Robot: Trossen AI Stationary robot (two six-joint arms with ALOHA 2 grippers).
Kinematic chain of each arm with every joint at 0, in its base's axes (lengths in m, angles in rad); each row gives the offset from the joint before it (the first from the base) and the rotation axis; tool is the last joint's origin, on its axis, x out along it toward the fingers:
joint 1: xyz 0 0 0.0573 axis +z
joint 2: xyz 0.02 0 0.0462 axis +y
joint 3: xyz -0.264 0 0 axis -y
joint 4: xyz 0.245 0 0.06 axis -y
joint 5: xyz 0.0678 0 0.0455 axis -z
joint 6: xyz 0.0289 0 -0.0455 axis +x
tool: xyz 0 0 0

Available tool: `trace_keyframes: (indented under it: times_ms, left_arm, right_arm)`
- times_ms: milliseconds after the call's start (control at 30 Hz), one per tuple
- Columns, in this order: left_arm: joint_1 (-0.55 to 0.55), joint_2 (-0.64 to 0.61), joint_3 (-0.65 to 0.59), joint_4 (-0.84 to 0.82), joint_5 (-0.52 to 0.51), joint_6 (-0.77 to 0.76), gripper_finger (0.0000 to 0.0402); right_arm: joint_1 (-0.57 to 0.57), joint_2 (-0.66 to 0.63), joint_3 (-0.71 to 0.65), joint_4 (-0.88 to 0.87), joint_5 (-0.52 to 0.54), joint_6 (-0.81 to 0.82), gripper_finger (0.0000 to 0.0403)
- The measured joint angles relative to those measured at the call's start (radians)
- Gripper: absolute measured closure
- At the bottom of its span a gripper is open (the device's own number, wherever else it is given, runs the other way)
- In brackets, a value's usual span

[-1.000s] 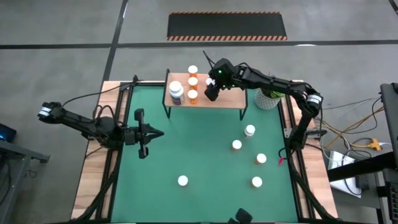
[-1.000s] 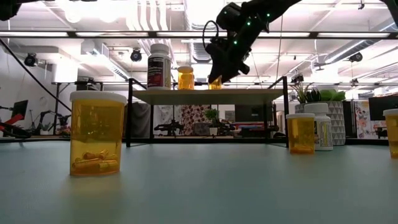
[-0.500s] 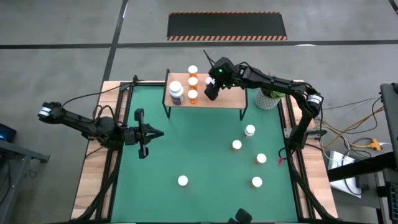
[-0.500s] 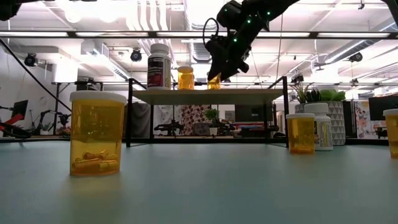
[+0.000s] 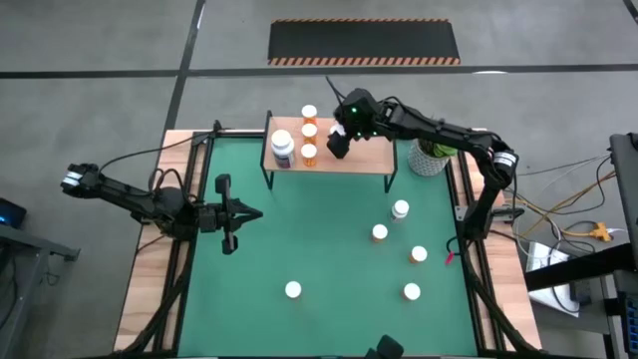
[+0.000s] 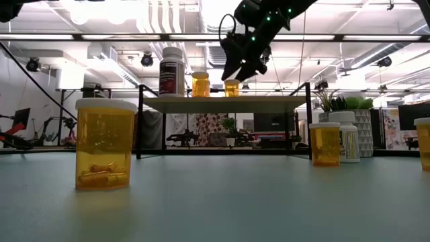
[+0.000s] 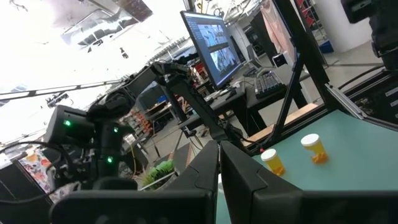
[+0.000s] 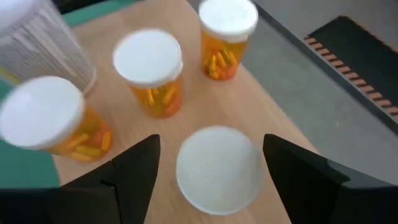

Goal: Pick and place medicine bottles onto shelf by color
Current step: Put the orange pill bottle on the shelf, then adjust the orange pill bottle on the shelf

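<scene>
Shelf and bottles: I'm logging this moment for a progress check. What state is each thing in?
right claw: open, above the shelf.
bottle under it: upright on the shelf, capped, not gripped.
four other shelf bottles: upright, capped.
five loose bottles: upright on the green mat, capped.
left claw: shut, empty, over the mat's left side.
</scene>
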State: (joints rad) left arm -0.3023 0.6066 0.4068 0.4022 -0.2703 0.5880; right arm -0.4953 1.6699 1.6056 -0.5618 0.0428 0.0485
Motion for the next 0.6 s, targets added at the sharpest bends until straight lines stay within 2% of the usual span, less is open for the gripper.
trace_keyframes:
  times_ms: [267, 600]
  left_arm:
    - [0.0, 0.001, 0.0, 0.001, 0.0, 0.0, 0.0402]
    - [0.0, 0.018, 0.0, 0.005, 0.0, 0.0, 0.0402]
  right_arm:
    - [0.005, -0.002, 0.085, -0.055, -0.149, -0.048, 0.0135]
    - [0.081, -0.006, 0.152, -0.095, -0.156, -0.102, 0.0182]
